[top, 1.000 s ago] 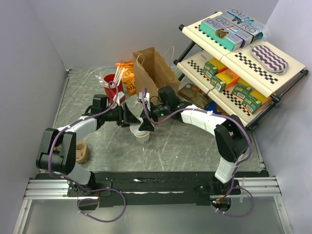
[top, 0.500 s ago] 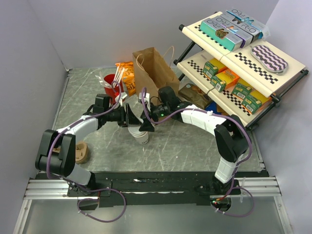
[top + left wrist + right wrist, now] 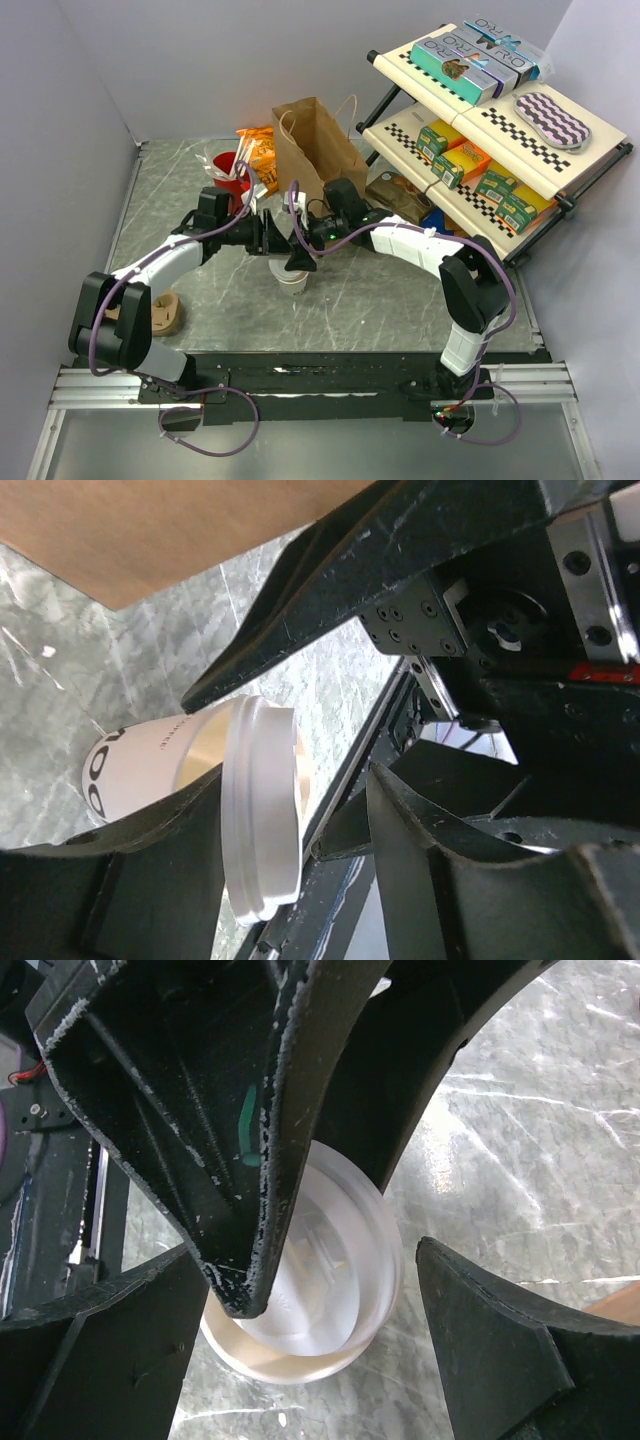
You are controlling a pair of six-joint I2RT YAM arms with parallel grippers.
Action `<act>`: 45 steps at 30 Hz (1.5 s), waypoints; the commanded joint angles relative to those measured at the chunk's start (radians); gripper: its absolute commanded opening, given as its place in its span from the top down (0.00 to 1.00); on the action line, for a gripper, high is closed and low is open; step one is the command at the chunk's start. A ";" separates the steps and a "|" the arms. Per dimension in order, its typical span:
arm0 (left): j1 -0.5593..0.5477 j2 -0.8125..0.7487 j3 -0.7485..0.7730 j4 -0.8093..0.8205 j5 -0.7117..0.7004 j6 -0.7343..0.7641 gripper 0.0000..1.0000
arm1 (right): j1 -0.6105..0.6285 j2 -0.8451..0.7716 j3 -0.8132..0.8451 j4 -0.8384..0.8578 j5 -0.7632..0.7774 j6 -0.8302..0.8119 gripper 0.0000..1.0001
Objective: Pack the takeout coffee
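Barely begun: small white paper cup w/ domed plastic lid (image 3: 292, 282) is seen on grey marbled worktop (image 3: 380, 290), near brown paper bag (image 3: 315, 150), unpacked. Left hand (image 3: 270, 242) & right hand (image 3: 297, 262) are spread around it, nothing gripped.

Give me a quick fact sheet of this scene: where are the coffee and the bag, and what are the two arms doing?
Coffee cup: white, lidded, standing on the table, not in the bag
Paper bag: brown, upright, top open, behind the cup
Left jaws: open, cup between them
Right jaws: straddling the lid from above; grip unclear
Nearby: red cup, pulp tray, snack shelf
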 commanded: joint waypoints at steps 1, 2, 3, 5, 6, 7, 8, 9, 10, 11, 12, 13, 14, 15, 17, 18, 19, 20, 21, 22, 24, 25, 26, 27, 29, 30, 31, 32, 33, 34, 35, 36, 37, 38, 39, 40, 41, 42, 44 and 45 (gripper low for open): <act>-0.003 -0.027 0.057 -0.035 -0.033 0.058 0.42 | 0.010 -0.002 0.043 0.006 0.003 0.001 0.11; -0.003 -0.025 0.063 -0.046 -0.053 0.078 0.42 | 0.010 0.001 0.041 0.010 0.003 0.006 0.11; -0.003 -0.022 0.069 -0.056 -0.059 0.083 0.42 | 0.010 0.000 0.041 0.013 0.001 0.006 0.11; -0.005 -0.019 0.075 -0.070 -0.085 0.104 0.42 | 0.012 0.004 0.046 0.015 0.001 0.007 0.11; -0.003 -0.017 0.081 -0.076 -0.096 0.113 0.42 | 0.013 0.004 0.046 0.015 0.003 0.007 0.11; -0.003 -0.014 0.088 -0.092 -0.105 0.132 0.43 | 0.013 0.007 0.047 0.015 0.003 0.007 0.11; -0.003 -0.011 0.091 -0.095 -0.111 0.136 0.43 | 0.012 0.007 0.049 0.015 0.003 0.007 0.11; -0.003 -0.007 0.097 -0.098 -0.116 0.141 0.43 | 0.012 0.009 0.049 0.015 0.003 0.006 0.11; -0.003 -0.004 0.098 -0.110 -0.119 0.146 0.43 | 0.012 0.009 0.050 0.010 0.003 0.004 0.11; -0.005 -0.002 0.098 -0.112 -0.119 0.147 0.43 | 0.013 0.009 0.052 0.009 0.001 0.006 0.11; -0.006 -0.001 0.101 -0.118 -0.121 0.149 0.43 | 0.013 0.009 0.052 0.007 0.003 0.003 0.11; -0.009 -0.001 0.103 -0.125 -0.125 0.149 0.43 | 0.015 0.010 0.053 0.006 0.004 0.001 0.11; -0.012 -0.001 0.104 -0.136 -0.124 0.150 0.43 | 0.012 0.010 0.052 0.004 0.004 -0.002 0.11; -0.014 -0.004 0.108 -0.141 -0.122 0.152 0.43 | 0.013 0.010 0.052 0.006 0.006 -0.002 0.11; -0.023 -0.007 0.111 -0.168 -0.145 0.169 0.43 | 0.013 0.012 0.053 0.006 0.006 -0.001 0.11; -0.025 -0.010 0.111 -0.175 -0.148 0.175 0.43 | 0.013 0.012 0.052 0.006 0.006 0.003 0.11; -0.031 -0.008 0.114 -0.187 -0.172 0.185 0.43 | 0.012 0.013 0.053 0.006 0.006 0.003 0.11; -0.031 -0.008 0.115 -0.194 -0.176 0.192 0.43 | 0.013 0.015 0.057 0.006 0.005 0.004 0.11; -0.032 -0.008 0.117 -0.204 -0.185 0.196 0.43 | 0.012 0.018 0.057 0.007 0.006 0.006 0.11; -0.037 -0.005 0.118 -0.210 -0.197 0.205 0.43 | 0.012 0.021 0.060 0.007 0.009 0.007 0.11; -0.037 -0.004 0.121 -0.222 -0.226 0.215 0.43 | 0.012 0.024 0.066 0.004 0.011 0.006 0.11; -0.037 -0.004 0.123 -0.222 -0.237 0.219 0.43 | 0.013 0.026 0.067 0.003 0.011 0.006 0.11; -0.037 -0.004 0.121 -0.222 -0.242 0.222 0.43 | 0.012 0.026 0.069 0.001 0.014 0.004 0.11; -0.037 -0.005 0.120 -0.222 -0.243 0.222 0.43 | 0.012 0.026 0.069 0.001 0.014 0.006 0.11; -0.038 -0.010 0.114 -0.208 -0.240 0.215 0.43 | 0.012 0.021 0.066 0.003 0.015 0.004 0.11; -0.040 -0.013 0.105 -0.202 -0.228 0.212 0.43 | 0.012 0.023 0.064 0.000 0.014 0.004 0.11; -0.042 -0.013 0.100 -0.190 -0.222 0.204 0.43 | 0.013 0.021 0.063 -0.002 0.014 0.004 0.11; -0.043 -0.013 0.097 -0.184 -0.210 0.196 0.43 | 0.012 0.021 0.061 -0.002 0.012 0.006 0.11; -0.043 -0.017 0.088 -0.175 -0.191 0.192 0.43 | 0.013 0.019 0.058 -0.002 0.011 0.007 0.11; -0.043 -0.019 0.085 -0.167 -0.179 0.179 0.43 | 0.012 0.018 0.058 -0.003 0.009 0.007 0.11; -0.043 -0.020 0.082 -0.153 -0.170 0.175 0.43 | 0.012 0.018 0.058 -0.005 0.009 0.007 0.11; -0.043 -0.027 0.080 -0.150 -0.162 0.172 0.43 | 0.012 0.018 0.060 -0.005 0.009 0.006 0.11; -0.043 -0.030 0.080 -0.144 -0.148 0.167 0.43 | 0.012 0.018 0.058 -0.005 0.011 0.004 0.11; -0.045 -0.031 0.081 -0.138 -0.141 0.166 0.43 | 0.010 0.018 0.058 -0.006 0.012 0.004 0.11; -0.043 -0.036 0.085 -0.136 -0.134 0.162 0.43 | 0.013 0.018 0.058 -0.008 0.012 0.003 0.11; -0.045 -0.037 0.086 -0.130 -0.124 0.161 0.44 | 0.012 0.016 0.060 -0.010 0.011 0.001 0.11; -0.043 -0.040 0.091 -0.129 -0.122 0.159 0.44 | 0.012 0.018 0.060 -0.010 0.012 0.001 0.11; -0.043 -0.043 0.095 -0.129 -0.121 0.158 0.43 | 0.013 0.018 0.061 -0.011 0.012 0.001 0.11; -0.043 -0.043 0.103 -0.132 -0.122 0.162 0.43 | 0.012 0.019 0.061 -0.010 0.011 -0.001 0.11; -0.045 -0.043 0.106 -0.136 -0.124 0.164 0.43 | 0.012 0.021 0.060 -0.010 0.011 0.001 0.11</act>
